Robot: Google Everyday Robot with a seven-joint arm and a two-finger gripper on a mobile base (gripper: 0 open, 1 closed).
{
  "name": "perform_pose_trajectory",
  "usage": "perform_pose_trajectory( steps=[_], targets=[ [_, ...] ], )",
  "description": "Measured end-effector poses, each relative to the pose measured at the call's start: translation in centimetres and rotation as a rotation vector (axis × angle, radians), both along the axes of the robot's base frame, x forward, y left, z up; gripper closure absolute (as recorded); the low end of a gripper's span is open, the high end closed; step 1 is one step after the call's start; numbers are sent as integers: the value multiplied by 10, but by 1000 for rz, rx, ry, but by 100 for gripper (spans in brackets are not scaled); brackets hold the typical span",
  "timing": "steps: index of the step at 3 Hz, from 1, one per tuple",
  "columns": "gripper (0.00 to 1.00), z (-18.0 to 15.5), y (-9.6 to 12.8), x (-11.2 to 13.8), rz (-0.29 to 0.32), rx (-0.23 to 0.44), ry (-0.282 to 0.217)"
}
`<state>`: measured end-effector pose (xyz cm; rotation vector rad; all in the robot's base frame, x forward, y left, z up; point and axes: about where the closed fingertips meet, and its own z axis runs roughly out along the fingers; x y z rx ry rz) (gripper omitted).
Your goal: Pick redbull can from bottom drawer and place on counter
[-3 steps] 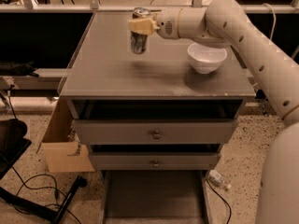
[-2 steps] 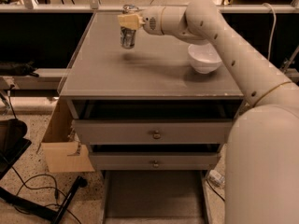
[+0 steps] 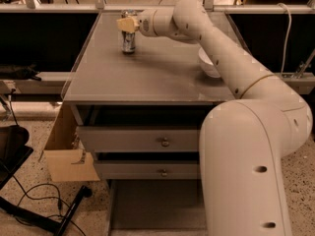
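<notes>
The slim metal redbull can, silver-topped with a dark silvery-grey body, stands upright at the far left part of the flat matte grey counter. Its base is on the surface or just above it, with a small shadow right beneath; I cannot tell whether it has fully touched down. The tan-fingered gripper is closed around the can's upper part, holding it from the side, so the can hangs from or is steadied by that grip.

This looks like the final step: the can is out of the drawer and over its place, and what is left is the setting down and letting go. The next move probably calls for making sure the base sits flat, then opening the fingers gently and backing away sideways without tipping so narrow and tall a thing.

The white robot arm reaches from the lower right across the counter, its forearm stretched long and low and its wrist turned level toward the can. It passes over the white round bowl, which sits near the counter's right edge, well apart from the can.

Below, the two knobbed grey drawers are shut. The wide, shallow bottom drawer is pulled out, and the part of its grey floor that shows is bare. A brown cardboard box stands beside the cabinet on the left.
</notes>
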<state>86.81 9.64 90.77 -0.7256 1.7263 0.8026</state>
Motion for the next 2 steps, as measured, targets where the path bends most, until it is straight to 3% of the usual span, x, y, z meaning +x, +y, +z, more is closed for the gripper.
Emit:
perform_pose_trajectory(
  steps=[1,2],
  targets=[
    [100,-10,5,12,-43,-33,-22],
    [81,-10,5,13,-45,-32,-23]
  ],
)
